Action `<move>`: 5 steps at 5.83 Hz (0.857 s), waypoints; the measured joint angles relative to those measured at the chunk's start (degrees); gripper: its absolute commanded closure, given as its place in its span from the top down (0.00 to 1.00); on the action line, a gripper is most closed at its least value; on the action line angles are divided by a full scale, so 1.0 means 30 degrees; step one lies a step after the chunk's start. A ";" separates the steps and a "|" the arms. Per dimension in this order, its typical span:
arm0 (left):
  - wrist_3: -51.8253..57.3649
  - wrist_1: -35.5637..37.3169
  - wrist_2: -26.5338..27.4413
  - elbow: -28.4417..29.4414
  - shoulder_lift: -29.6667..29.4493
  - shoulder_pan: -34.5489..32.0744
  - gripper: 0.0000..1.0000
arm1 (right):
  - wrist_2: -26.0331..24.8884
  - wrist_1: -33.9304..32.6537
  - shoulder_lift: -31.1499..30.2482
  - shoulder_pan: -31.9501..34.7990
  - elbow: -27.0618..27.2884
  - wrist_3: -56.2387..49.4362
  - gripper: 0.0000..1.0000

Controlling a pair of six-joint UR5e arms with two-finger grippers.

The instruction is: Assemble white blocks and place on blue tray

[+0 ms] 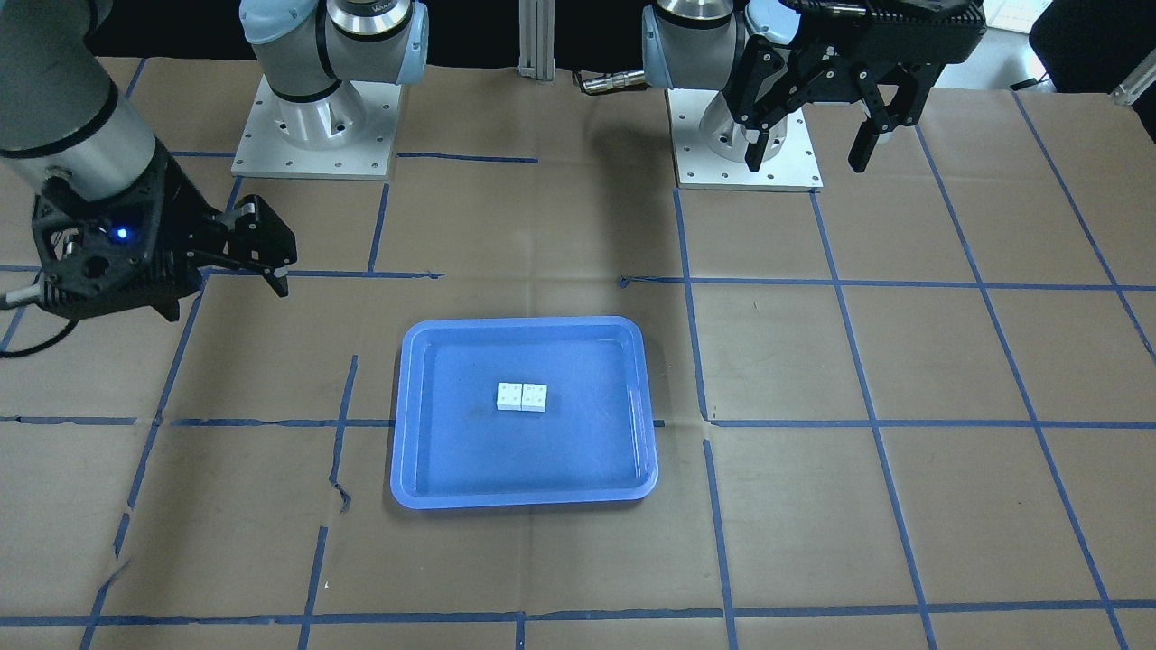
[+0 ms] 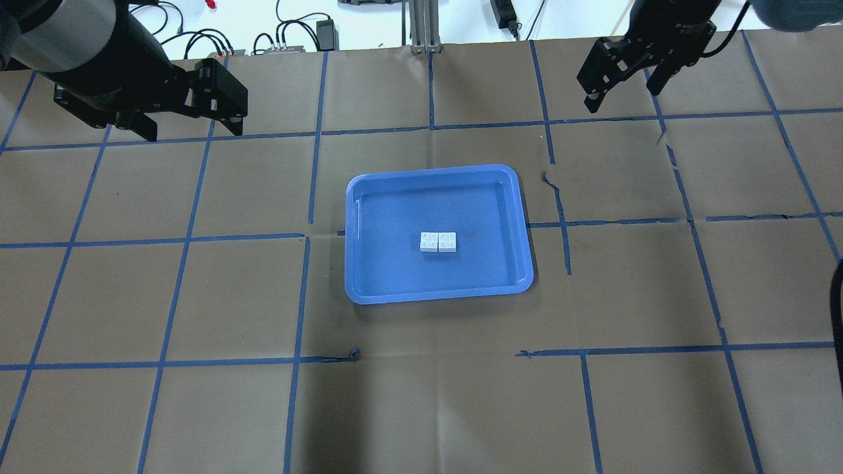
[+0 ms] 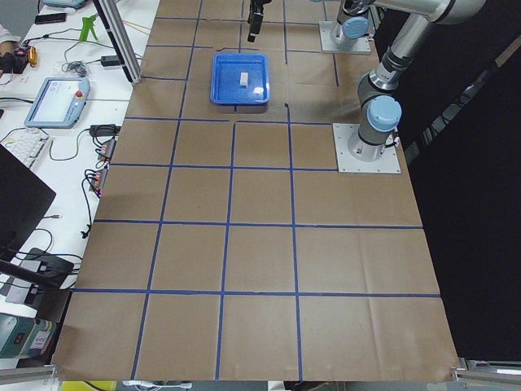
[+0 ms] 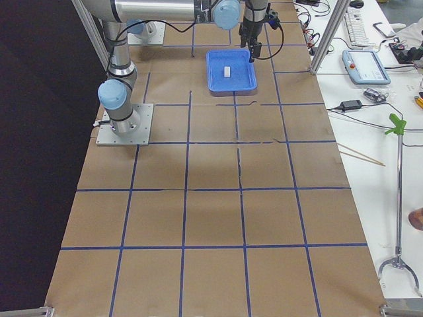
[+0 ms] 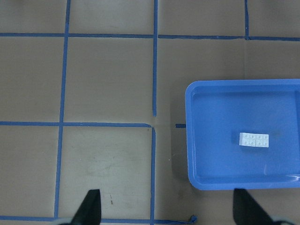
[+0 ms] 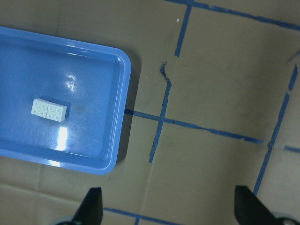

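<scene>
The two white blocks (image 1: 522,397) lie joined side by side, studs up, near the middle of the blue tray (image 1: 470,451). They also show in the overhead view (image 2: 438,242), in the left wrist view (image 5: 254,139) and in the right wrist view (image 6: 48,109). My left gripper (image 1: 808,153) is open and empty, raised near its base, far from the tray (image 2: 395,276). My right gripper (image 1: 271,262) is open and empty, raised off to the tray's other side. Both wrist views show fingertips wide apart with nothing between them.
The table is covered with brown paper marked by a blue tape grid, torn in places (image 2: 553,181). Two arm base plates (image 1: 312,135) (image 1: 745,144) stand at the robot's edge. Cables and devices lie on a white bench beyond the table's far edge (image 2: 290,33).
</scene>
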 measured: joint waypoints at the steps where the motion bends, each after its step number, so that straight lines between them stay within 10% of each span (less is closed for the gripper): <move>1: 0.0000 0.0001 0.0000 0.0014 0.0000 0.0019 0.99 | -0.0067 0.1266 -0.0833 0.0084 0.0039 0.3094 1.00; 5: 0.0000 0.0013 0.0000 0.0022 0.0001 0.0024 0.99 | -0.0281 0.2113 -0.1407 0.0815 0.0273 0.5532 1.00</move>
